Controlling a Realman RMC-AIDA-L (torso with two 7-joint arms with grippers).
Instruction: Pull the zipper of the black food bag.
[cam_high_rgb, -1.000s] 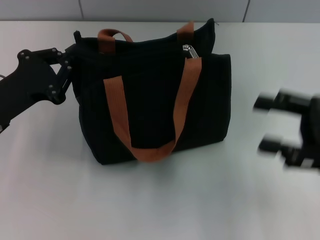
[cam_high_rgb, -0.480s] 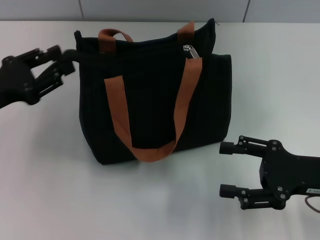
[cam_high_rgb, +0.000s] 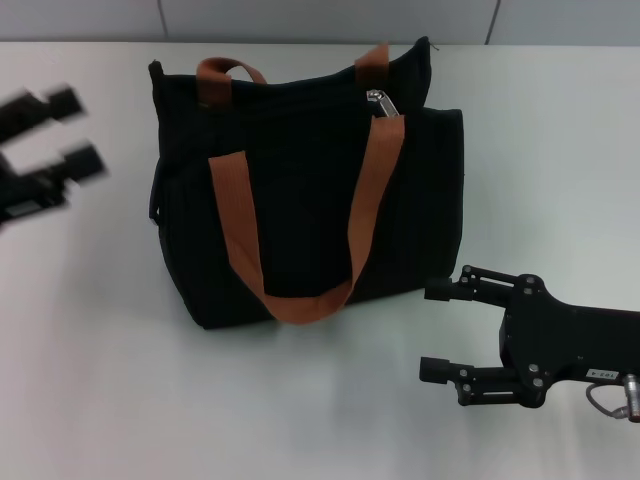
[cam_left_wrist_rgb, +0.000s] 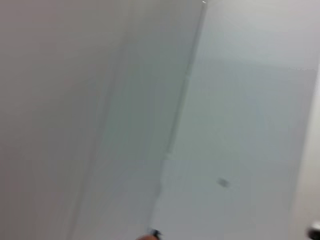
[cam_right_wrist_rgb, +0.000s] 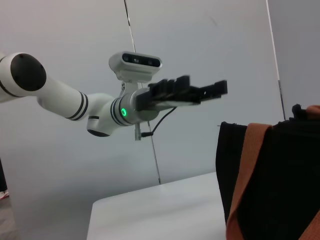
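Left gripper (cam_high_rgb: 45, 140) has pulled back from the bag's upper corner, where it sat a second ago, and now sits well clear at the far left of the head view, motion-blurred, jaws spread and holding nothing. Right gripper (cam_high_rgb: 440, 330) came in from the right edge over the same span and is now low on the table (cam_high_rgb: 300, 400) just beside the bag's near right corner, jaws spread wide, empty, not touching fabric as far as I can tell. Black food bag (cam_high_rgb: 300, 190) hasn't shifted: upright mid-table, front orange-brown strap (cam_high_rgb: 235, 225) looped down its face. Zipper (cam_high_rgb: 379, 101) pull sits at the top near the right end of the track, beside where the strap's right leg comes over the top edge; same spot in all three head frames. So the actual pull looks done: tab ungripped, neither arm near it. Can't tell from here whether the track is mostly open or closed. Remaining: bring both open grippers back to rest. Right wrist view shows the left gripper up in the air off the bag's side; left wrist view shows only blank wall.
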